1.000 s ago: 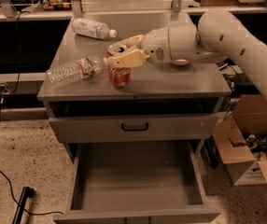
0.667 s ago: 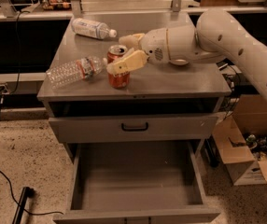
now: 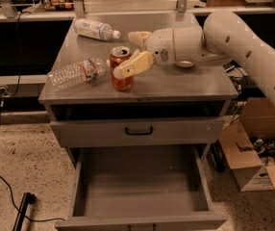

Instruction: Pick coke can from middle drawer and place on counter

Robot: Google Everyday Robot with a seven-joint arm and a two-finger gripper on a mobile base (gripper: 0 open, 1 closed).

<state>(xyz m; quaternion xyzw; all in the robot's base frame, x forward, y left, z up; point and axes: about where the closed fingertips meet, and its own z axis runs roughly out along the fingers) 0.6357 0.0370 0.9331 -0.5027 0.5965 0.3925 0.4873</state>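
Observation:
The coke can (image 3: 121, 76) stands upright on the counter (image 3: 185, 83), left of the middle. My gripper (image 3: 126, 53) reaches in from the right and is open. One finger (image 3: 133, 64) lies across the can's front right side and the other finger (image 3: 138, 36) is behind it. Whether they touch the can I cannot tell. The middle drawer (image 3: 137, 182) is pulled out below and its grey floor is bare.
A clear water bottle (image 3: 77, 73) lies just left of the can. Another bottle (image 3: 95, 30) lies at the counter's back left. A closed drawer front with a black handle (image 3: 138, 130) is above the open drawer. Cardboard boxes (image 3: 257, 153) stand on the floor at the right.
The fingers have spread apart and off the can's top. The can stays upright in the same spot on the counter.

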